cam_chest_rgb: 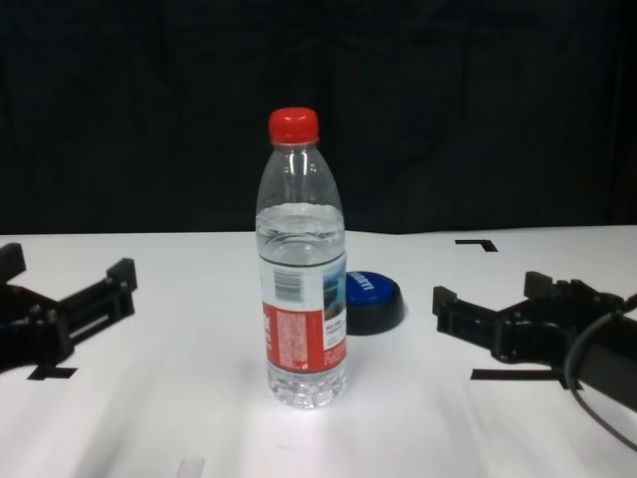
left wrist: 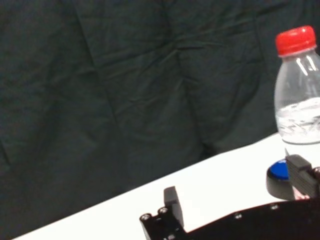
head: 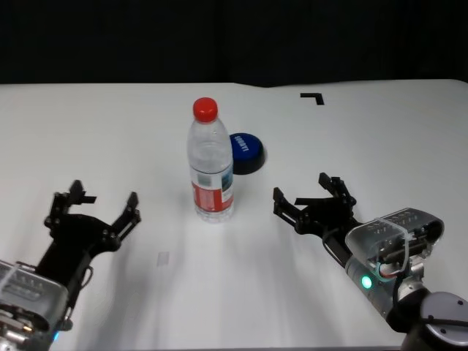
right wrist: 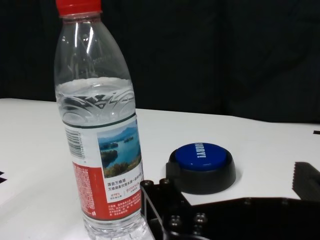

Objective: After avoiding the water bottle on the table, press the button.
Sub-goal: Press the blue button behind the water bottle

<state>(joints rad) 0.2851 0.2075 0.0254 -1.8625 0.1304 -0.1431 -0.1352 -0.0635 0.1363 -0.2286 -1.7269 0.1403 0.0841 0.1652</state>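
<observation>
Upright, the red-capped water bottle (head: 210, 168) fronts the blue button (head: 246, 152); both grippers gape.

The water bottle (head: 211, 168) stands upright near the middle of the table (head: 110, 131). It is clear plastic with a red screw cap, holds water to about its shoulder, and carries a red, white and blue label with a barcode. The button (head: 245, 152) sits just behind it, toward the right: a low round dome with a blue top, small white lettering and a black base. The table is flat and white.
</observation>
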